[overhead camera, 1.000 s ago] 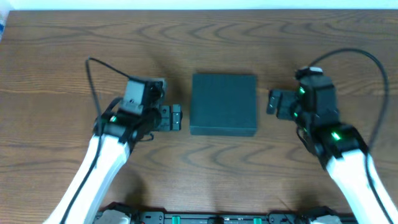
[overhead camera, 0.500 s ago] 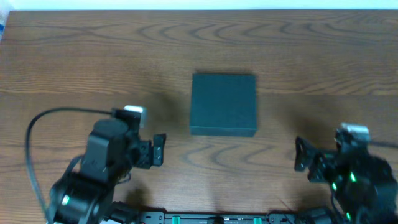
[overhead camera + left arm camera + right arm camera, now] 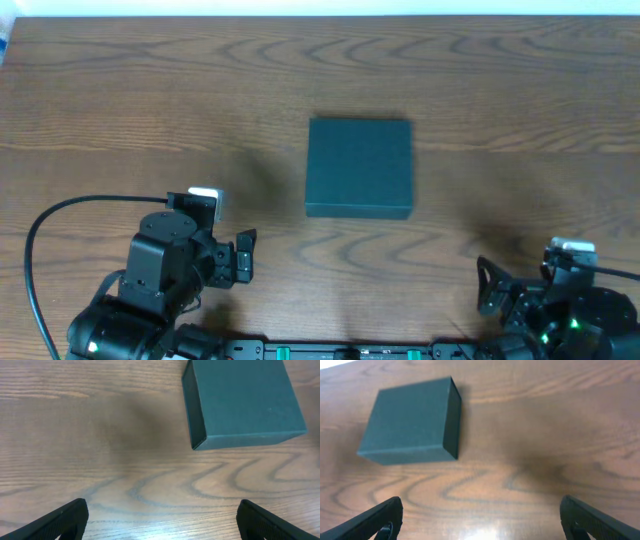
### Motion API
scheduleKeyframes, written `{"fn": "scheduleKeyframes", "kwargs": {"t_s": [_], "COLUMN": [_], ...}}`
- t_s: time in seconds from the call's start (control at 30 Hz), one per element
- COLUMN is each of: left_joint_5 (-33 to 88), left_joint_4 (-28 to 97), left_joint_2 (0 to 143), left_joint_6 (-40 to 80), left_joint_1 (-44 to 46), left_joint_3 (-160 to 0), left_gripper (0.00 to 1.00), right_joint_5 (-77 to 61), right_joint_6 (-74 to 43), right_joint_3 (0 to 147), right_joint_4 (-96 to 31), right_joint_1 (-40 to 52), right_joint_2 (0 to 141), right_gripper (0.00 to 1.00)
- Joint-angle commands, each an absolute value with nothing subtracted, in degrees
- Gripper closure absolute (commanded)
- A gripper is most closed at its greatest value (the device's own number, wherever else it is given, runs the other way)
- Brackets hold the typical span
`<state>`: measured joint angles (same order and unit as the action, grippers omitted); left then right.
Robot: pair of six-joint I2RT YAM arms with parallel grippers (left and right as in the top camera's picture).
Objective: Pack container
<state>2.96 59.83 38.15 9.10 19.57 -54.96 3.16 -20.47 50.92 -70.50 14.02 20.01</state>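
The dark teal-green container [image 3: 360, 167] sits closed in the middle of the wooden table [image 3: 120, 90]. It shows at the upper right of the left wrist view [image 3: 242, 402] and at the upper left of the right wrist view [image 3: 410, 420]. My left gripper [image 3: 243, 256] is at the near left, well short of the container, open with only bare wood between its fingers [image 3: 67, 520]. My right gripper [image 3: 487, 286] is at the near right, also open and empty, its fingers [image 3: 592, 520] spread wide.
Nothing but the container lies on the table in these views. Both arm bases crowd the table's near edge [image 3: 350, 350]. A pale strip [image 3: 320, 8] runs behind the far edge.
Both arms have drawn back from either side of the container toward the near edge of the table. Their grippers stayed open. The container has not moved.
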Motion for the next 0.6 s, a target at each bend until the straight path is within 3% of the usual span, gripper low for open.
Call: {"fn": "scheduleKeyframes", "kwargs": {"t_s": [0.0, 0.57], "left_joint_5": [2.35, 2.35], "left_joint_4": [60.05, 60.05], "left_joint_2": [38.17, 38.17], "left_joint_6": [9.02, 9.02], "left_joint_1": [19.68, 19.68], "left_joint_3": [-54.48, -54.46], "left_gripper": [0.04, 0.05], "right_joint_5": [2.70, 2.81], "right_joint_6": [-21.21, -18.41], "right_joint_3": [50.96, 50.87], "right_joint_4": [-71.88, -68.31], "right_joint_1": [14.33, 14.06], "right_joint_2": [19.88, 19.46], "right_gripper": [0.01, 0.01]}}
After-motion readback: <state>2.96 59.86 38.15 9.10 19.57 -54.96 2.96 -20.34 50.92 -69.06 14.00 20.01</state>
